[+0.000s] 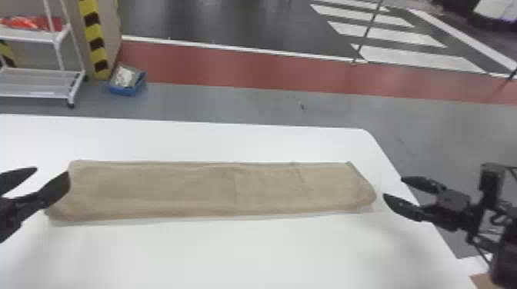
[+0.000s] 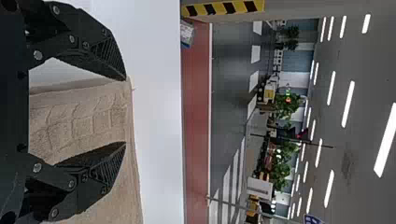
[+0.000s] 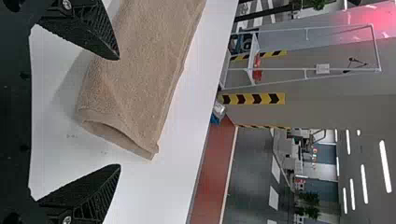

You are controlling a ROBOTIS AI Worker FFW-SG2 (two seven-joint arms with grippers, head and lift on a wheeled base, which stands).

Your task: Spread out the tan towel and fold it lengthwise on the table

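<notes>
The towel (image 1: 200,190) looks folded lengthwise; left gripper (image 1: 52,171) at nine o'clock, right gripper (image 1: 393,186) at three, both spread, should withdraw.

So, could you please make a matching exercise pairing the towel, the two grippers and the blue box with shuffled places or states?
1. tan towel
2. left gripper
3. right gripper
4. blue box

A. on the floor beyond the table
B. open, by the towel's left end
C. lying as a long strip
D. open, by the towel's right end

Pairs: 1-C, 2-B, 3-D, 4-A
</notes>
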